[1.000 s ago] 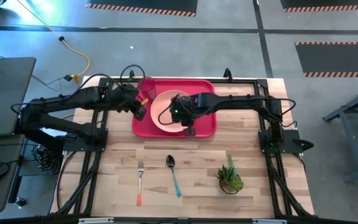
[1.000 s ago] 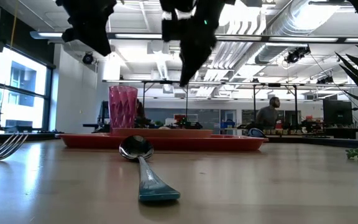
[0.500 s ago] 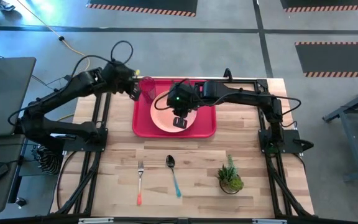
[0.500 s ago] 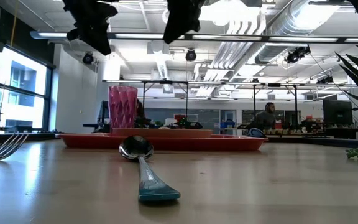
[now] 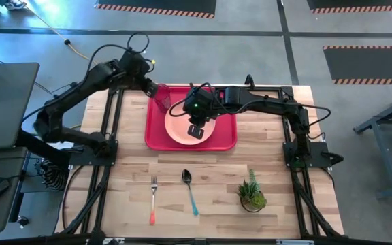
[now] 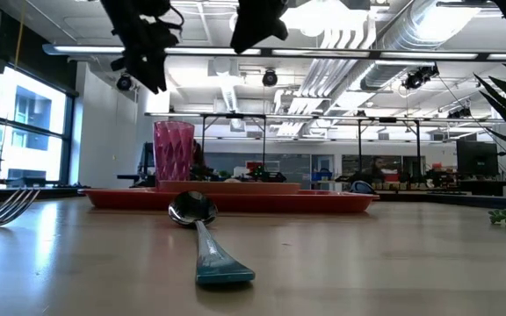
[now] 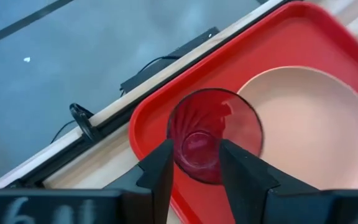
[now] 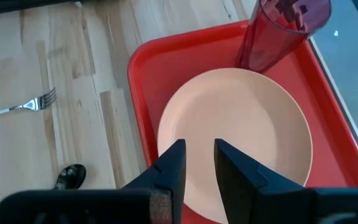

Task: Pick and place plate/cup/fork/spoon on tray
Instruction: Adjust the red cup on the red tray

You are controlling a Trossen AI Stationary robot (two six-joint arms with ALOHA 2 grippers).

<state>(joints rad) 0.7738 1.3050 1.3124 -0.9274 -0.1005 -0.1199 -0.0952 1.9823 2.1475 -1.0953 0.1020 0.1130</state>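
Landmark = tray, red, on far half of the table.

Plate flat on tray, filling most of its centre. Cup upright in tray's far-left corner, just beside plate rim; same in low view.

Left gripper raised above tray's far-left corner, straight over the cup. Wrist view: looking down into cup between 2 fingers, fingers parted with a gap each side, holding nothing, well above the rim per low view.

Right gripper hovering over plate, near tray centre. Wrist view: 2 fingers a narrow gap apart over plate, nothing between them, no contact visible.

Fork and spoon off tray, lying on bare wood on its near side, side by side, well apart from tray; fork left of spoon. Orange handle and teal handle both pointing away from tray.

Small potted plant near tray's near-right side, on the wood.
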